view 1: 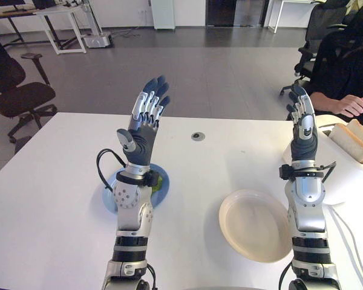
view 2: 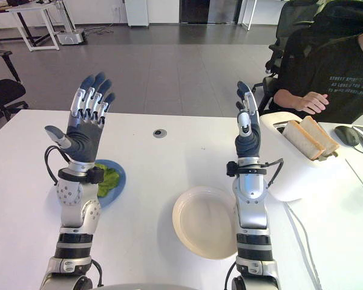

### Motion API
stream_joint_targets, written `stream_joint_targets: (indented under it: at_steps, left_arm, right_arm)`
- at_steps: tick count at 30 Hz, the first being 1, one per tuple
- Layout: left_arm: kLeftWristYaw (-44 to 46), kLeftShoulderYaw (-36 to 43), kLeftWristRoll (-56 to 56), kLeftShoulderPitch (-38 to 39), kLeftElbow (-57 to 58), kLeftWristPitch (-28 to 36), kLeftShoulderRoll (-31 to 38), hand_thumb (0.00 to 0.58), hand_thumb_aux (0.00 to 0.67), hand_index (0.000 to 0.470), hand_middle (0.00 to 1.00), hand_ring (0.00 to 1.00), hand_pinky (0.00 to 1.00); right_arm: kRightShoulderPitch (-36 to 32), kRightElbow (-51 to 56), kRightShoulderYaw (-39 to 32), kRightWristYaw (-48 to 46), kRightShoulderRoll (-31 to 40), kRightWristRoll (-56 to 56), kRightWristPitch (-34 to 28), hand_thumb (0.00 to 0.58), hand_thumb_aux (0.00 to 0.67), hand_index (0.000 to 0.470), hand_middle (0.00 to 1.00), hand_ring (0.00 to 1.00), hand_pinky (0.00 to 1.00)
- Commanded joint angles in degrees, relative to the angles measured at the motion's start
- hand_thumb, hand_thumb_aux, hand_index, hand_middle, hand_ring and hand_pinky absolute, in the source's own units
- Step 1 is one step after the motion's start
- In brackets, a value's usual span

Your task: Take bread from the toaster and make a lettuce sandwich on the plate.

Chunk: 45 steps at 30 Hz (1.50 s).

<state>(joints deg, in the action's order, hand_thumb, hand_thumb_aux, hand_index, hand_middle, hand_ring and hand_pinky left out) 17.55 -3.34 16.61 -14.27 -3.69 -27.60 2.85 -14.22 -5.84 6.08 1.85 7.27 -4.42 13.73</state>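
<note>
Left eye view, centre-left of the frame: the left hand (view 1: 146,112) stands raised above the bench (view 1: 48,181), palm forward, fingers spread, holding nothing. At right of centre the right hand (view 1: 302,124) stands upright and edge-on, fingers straight and close together, also holding nothing. The plate (view 1: 254,225) lies bare at lower centre-right, between the two forearms. Two slices of bread (view 1: 351,140) show at the right edge, just right of the right hand.

Right eye view, right of centre: the toaster (view 2: 296,172) sits on the bench just beside the right wrist, and both slices stand upright out of its top. At left of centre the lettuce (view 2: 109,177) lies on a blue dish (view 2: 118,190), partly hidden behind the left wrist.

Procedure, as judged: no step is done yet, and the bread comes first.
1. Use the right hand, which is nearest the toaster.
2. Turn the palm toward the slices and pinch only the part of the nearer slice that stands proud of the slot.
3. Grip lightly, since soft bread will likely crush or tear.
4. Lift straight up until the slice clears the slot.
5. Carry it to lower centre and lay it flat on the plate.
</note>
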Motion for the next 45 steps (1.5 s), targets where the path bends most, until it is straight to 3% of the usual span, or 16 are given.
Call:
stream_joint_targets:
  at_steps: [1,10,15,18,20,23,29,36,37,38,39,40,42,43,45]
  left_arm:
    - [-1.86,-1.96,-1.67,-0.90,4.25,1.19,0.86,0.000,0.000,0.000,0.00,0.00,0.00]
    - [-1.68,-2.30,-3.68,-2.36,8.46,2.49,2.86,0.000,0.000,0.000,0.00,0.00,0.00]
    - [-3.27,-1.70,-13.10,-3.97,12.46,1.69,7.80,0.000,0.000,0.000,0.00,0.00,0.00]
    - [-4.73,-1.81,-17.86,-4.84,15.34,1.27,10.87,0.000,0.000,0.000,0.00,0.00,0.00]
    - [-5.73,-1.50,-20.64,-6.34,18.63,0.42,12.56,0.000,0.000,0.000,0.00,0.00,0.00]
    - [-7.14,-0.74,-23.73,-7.34,22.09,-1.26,14.10,0.000,0.000,0.000,0.00,0.00,0.00]
    - [-8.85,0.00,-25.24,-6.93,24.50,-3.41,14.70,0.000,0.000,0.000,0.00,0.00,0.00]
    - [-9.73,0.85,-25.78,-7.00,25.14,-4.22,14.94,0.000,0.000,0.000,0.00,0.00,0.00]
    - [-9.79,0.92,-25.76,-7.00,25.14,-4.25,14.98,0.000,0.000,0.000,0.00,0.00,0.00]
    - [-9.84,1.01,-25.75,-7.07,25.17,-4.23,14.98,0.000,0.000,0.000,0.00,0.00,0.00]
    - [-9.87,1.07,-25.75,-7.12,25.18,-4.25,14.98,0.000,0.000,0.000,0.00,0.00,0.00]
    - [-9.89,1.12,-25.74,-7.13,25.17,-4.28,14.98,0.000,0.000,0.000,0.00,0.00,0.00]
    - [-9.86,1.20,-25.72,-7.06,24.96,-4.29,14.99,0.000,0.000,0.000,0.00,0.00,0.00]
    - [-9.84,1.21,-25.70,-7.02,24.83,-4.28,15.01,0.000,0.000,0.000,0.00,0.00,0.00]
    - [-9.85,1.20,-25.70,-6.94,24.64,-4.21,15.05,0.000,0.000,0.000,0.00,0.00,0.00]
  right_arm:
    - [-0.28,1.85,-1.54,-2.25,0.13,1.04,-1.21,0.000,0.000,0.000,0.00,0.00,0.00]
    - [-1.88,5.07,-1.66,-5.17,1.90,1.52,-1.23,0.000,0.000,0.000,0.00,0.00,0.00]
    - [-3.97,5.88,1.63,-1.60,11.78,-9.35,-1.79,0.000,0.000,0.000,0.00,0.00,0.00]
    - [-3.72,6.31,7.32,4.27,23.20,-21.56,-6.53,0.000,0.000,0.000,0.00,0.00,0.00]
    - [-1.64,7.30,11.60,8.94,31.74,-32.05,-12.74,0.000,0.000,0.000,0.00,0.00,0.00]
    - [1.92,11.13,13.67,11.97,39.16,-42.03,-21.40,0.000,0.000,0.000,0.00,0.00,0.00]
    - [2.85,19.86,10.63,9.90,42.83,-44.07,-29.48,0.000,0.000,0.000,0.00,0.00,0.00]
    - [1.72,23.15,7.20,8.71,43.24,-41.45,-29.53,0.000,0.000,0.000,0.00,0.00,0.00]
    - [1.55,23.63,6.59,8.30,43.26,-41.13,-29.40,0.205,0.131,0.092,0.00,0.00,0.00]
    - [1.40,24.04,6.06,8.06,43.41,-40.84,-29.32,0.237,0.155,0.109,0.00,0.00,0.00]
    - [1.22,24.50,5.51,7.87,43.49,-40.54,-29.12,0.316,0.218,0.153,0.00,0.00,0.00]
    - [0.99,25.07,4.83,7.57,43.49,-40.21,-28.80,0.452,0.355,0.249,0.00,0.00,0.00]
    - [0.74,25.79,3.15,6.47,43.29,-39.56,-27.97,0.545,0.504,0.354,0.00,0.00,0.00]
    - [0.66,26.04,2.23,5.68,43.20,-39.25,-27.47,0.578,0.631,0.442,0.00,0.00,0.00]
    - [0.52,25.94,0.79,4.49,42.82,-38.55,-26.47,0.580,0.670,0.470,0.00,0.00,0.00]
